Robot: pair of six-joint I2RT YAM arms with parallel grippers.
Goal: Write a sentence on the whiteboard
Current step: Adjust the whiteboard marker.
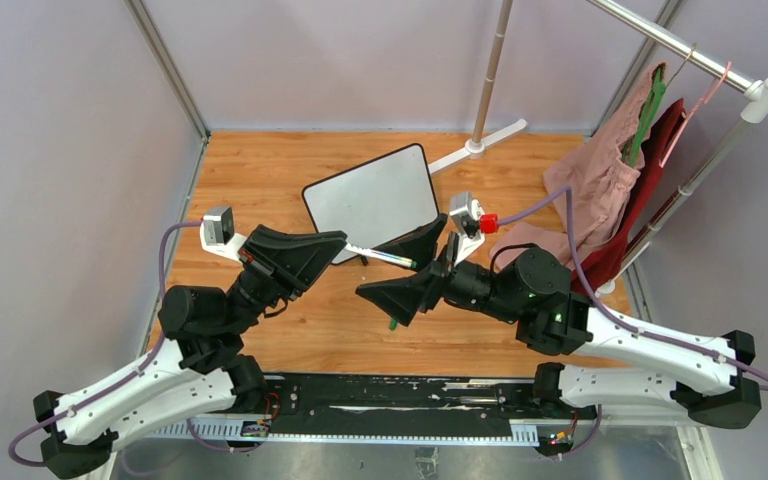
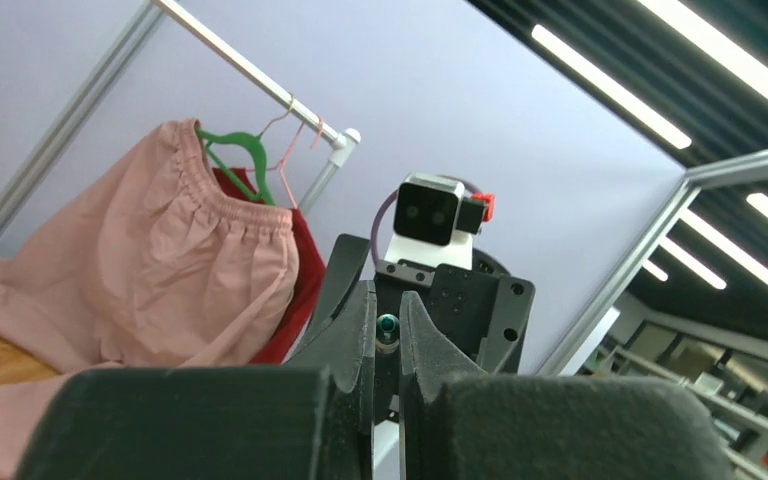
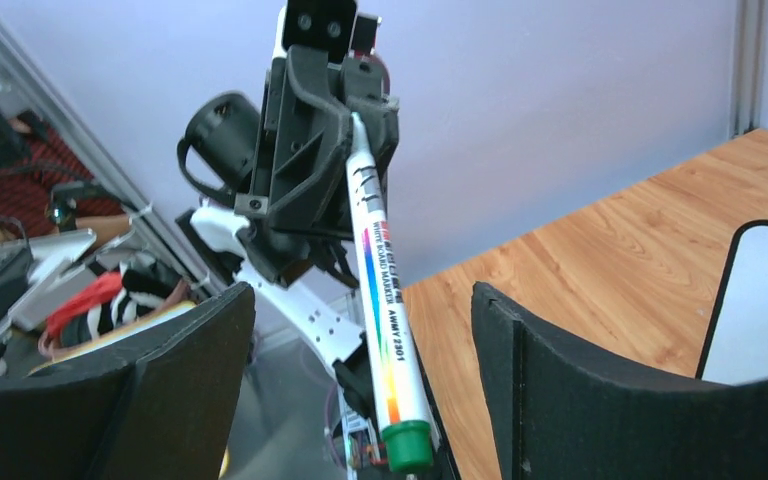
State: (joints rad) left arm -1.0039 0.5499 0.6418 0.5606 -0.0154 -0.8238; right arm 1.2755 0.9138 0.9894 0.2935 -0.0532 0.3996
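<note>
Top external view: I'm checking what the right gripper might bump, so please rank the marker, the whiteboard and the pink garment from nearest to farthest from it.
1. The marker: between the open fingers of the right gripper, gripped by the left gripper.
2. The whiteboard: just behind the right gripper, slightly left.
3. The pink garment: hanging at the far right.
</note>
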